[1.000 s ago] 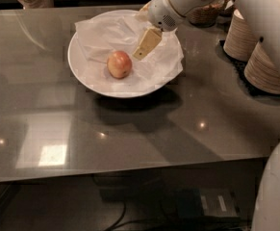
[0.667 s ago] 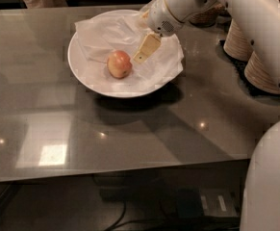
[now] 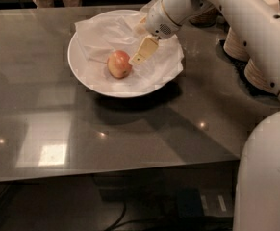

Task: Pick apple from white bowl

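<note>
A white bowl (image 3: 82, 76) lined with crumpled white paper (image 3: 101, 32) holds a single apple (image 3: 119, 64), lying left of the bowl's centre. The gripper (image 3: 143, 52) hangs inside the bowl just right of the apple; its grip is partly open.

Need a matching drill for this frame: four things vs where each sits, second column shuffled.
1. apple
2. gripper
3. paper bowl stacks
4. white bowl

A. on the grey table, lined with crumpled paper
B. at the table's right side, partly behind the arm
C. on the paper inside the bowl
D. over the bowl, close beside the apple

Pairs: 1-C, 2-D, 3-B, 4-A
</note>
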{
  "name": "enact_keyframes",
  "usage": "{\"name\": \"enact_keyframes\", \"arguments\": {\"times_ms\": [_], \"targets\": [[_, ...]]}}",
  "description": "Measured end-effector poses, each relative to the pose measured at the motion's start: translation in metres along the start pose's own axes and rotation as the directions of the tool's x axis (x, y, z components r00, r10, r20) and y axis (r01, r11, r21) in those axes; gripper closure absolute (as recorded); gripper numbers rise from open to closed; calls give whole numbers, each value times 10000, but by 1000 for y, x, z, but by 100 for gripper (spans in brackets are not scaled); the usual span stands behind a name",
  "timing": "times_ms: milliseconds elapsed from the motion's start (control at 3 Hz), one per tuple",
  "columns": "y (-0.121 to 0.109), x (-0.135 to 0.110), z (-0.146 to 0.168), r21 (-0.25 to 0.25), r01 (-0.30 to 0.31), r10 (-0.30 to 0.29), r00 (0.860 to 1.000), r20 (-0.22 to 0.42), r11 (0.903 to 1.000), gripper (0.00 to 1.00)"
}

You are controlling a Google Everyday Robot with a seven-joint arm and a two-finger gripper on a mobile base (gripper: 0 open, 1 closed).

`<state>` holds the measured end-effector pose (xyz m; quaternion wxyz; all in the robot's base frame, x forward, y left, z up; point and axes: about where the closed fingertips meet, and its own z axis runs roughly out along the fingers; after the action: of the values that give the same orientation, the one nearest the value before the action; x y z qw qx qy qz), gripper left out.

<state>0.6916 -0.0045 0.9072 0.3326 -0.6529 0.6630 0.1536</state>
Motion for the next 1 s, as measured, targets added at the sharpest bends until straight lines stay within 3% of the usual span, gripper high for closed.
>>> {"name": "enact_keyframes", "arguments": {"times_ms": [667,1000], "targets": [[4,-20,-21,618,527,-527,9986,-21,9967,24],[10,-29,-25,721,807,-805,9967,-52,9941,27]]}}
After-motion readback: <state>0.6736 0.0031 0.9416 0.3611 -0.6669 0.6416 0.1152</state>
